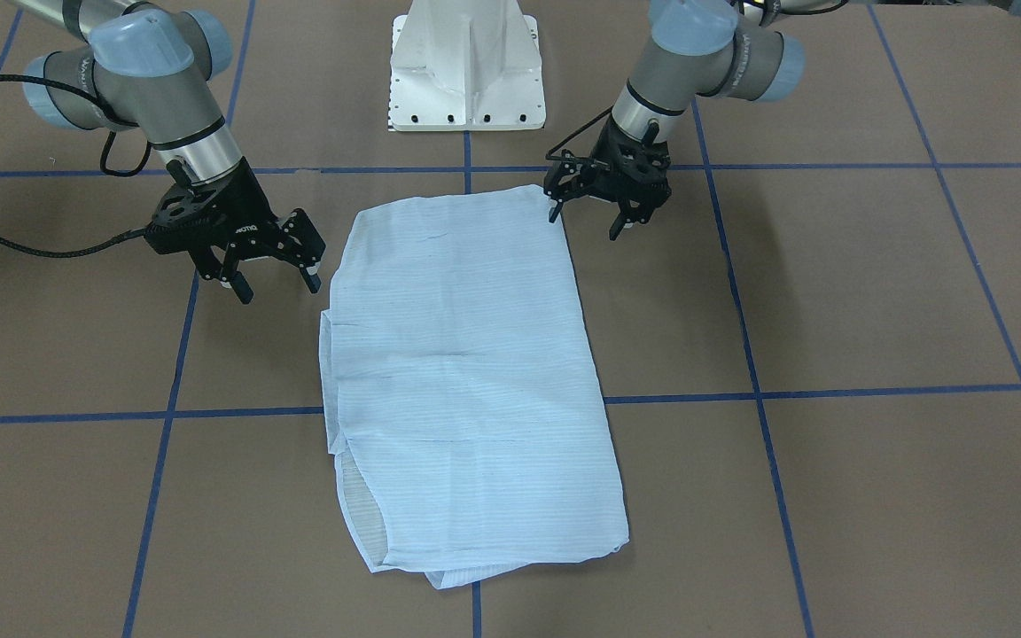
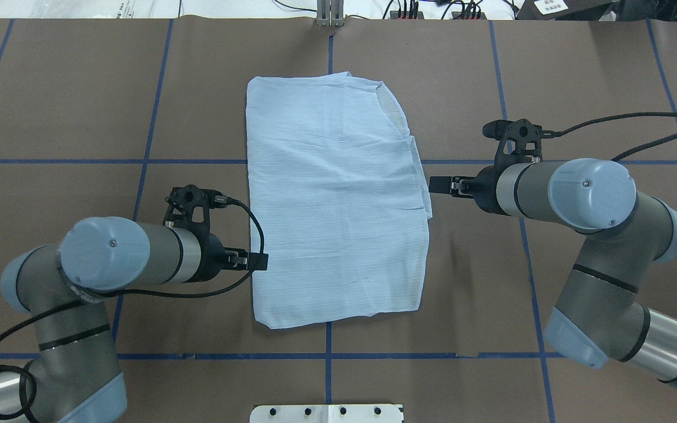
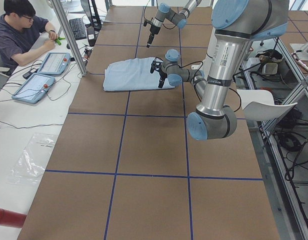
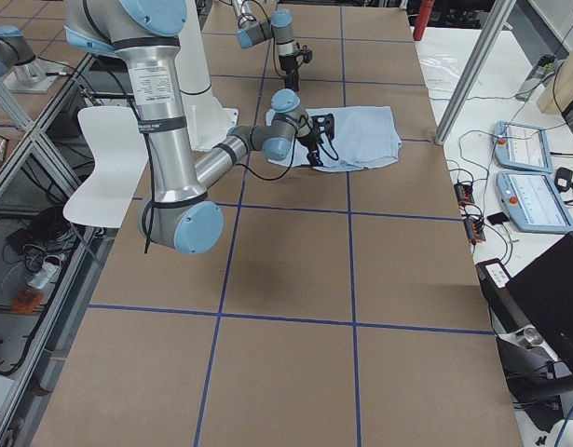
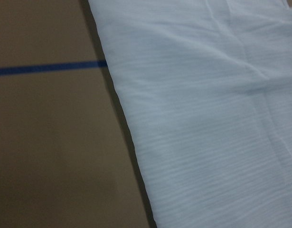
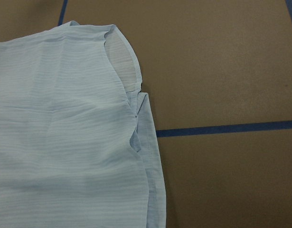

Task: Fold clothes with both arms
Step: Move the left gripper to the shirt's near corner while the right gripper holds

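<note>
- The folded shirt (image 1: 466, 372) lies flat on the desk (image 1: 830, 292), its long axis running away from the robot.
- Left fingers (image 1: 620, 223), spread and empty, sit at its robot-side left corner.
- Right fingers (image 1: 241, 285), also spread and empty, hang just beside the opposite long edge.

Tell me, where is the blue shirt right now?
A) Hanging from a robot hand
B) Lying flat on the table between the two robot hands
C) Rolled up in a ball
B: the shirt lies spread flat on the table, with the left gripper and the right gripper open on either side, gripping nothing.
</note>
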{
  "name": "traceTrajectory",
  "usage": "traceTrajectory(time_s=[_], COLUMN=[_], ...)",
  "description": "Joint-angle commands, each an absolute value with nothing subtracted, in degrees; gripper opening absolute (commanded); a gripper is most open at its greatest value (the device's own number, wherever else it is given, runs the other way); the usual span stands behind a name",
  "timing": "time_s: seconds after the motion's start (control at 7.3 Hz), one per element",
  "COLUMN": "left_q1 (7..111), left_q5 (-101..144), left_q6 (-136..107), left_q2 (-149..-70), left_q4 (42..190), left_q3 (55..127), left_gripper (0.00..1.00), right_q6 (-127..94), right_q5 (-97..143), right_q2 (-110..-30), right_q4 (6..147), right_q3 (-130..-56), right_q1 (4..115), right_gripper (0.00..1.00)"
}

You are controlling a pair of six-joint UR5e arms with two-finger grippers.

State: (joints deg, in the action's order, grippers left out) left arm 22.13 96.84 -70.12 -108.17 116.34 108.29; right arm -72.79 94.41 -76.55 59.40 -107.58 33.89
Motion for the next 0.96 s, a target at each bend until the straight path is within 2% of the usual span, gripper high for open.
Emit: traceTrajectory(time_s=[0.0, 0.27, 0.41, 0.55, 0.69, 0.82], left_q1=[16.46, 14.6, 13.37, 13.01, 13.01, 13.09], left_q5=[94.23, 93.43, 92.47, 92.11, 92.11, 92.2], left_q6=[-72.77, -74.08, -74.44, -74.44, -74.44, -74.53], left_q2=[-108.28, -108.28, -108.54, -108.89, -109.42, -109.86], left_q4=[115.23, 115.22, 115.22, 115.22, 115.31, 115.31], left_q3=[107.5, 107.49, 106.88, 106.18, 106.08, 106.17], left_gripper=[1.0, 1.0, 0.89, 0.68, 0.63, 0.63], right_q6=[-72.86, -72.86, -72.86, -72.86, -72.86, -72.86], right_q5=[94.48, 94.39, 94.39, 94.39, 94.39, 94.39], right_q2=[-76.2, -76.11, -76.11, -76.11, -76.11, -76.11], right_q4=[59.33, 59.33, 59.33, 59.33, 59.33, 59.33], right_q3=[-107.58, -107.58, -107.58, -107.58, -107.58, -107.67], right_q1=[33.84, 33.66, 33.66, 33.58, 33.57, 33.57], right_gripper=[1.0, 1.0, 1.0, 1.0, 1.0, 1.0])
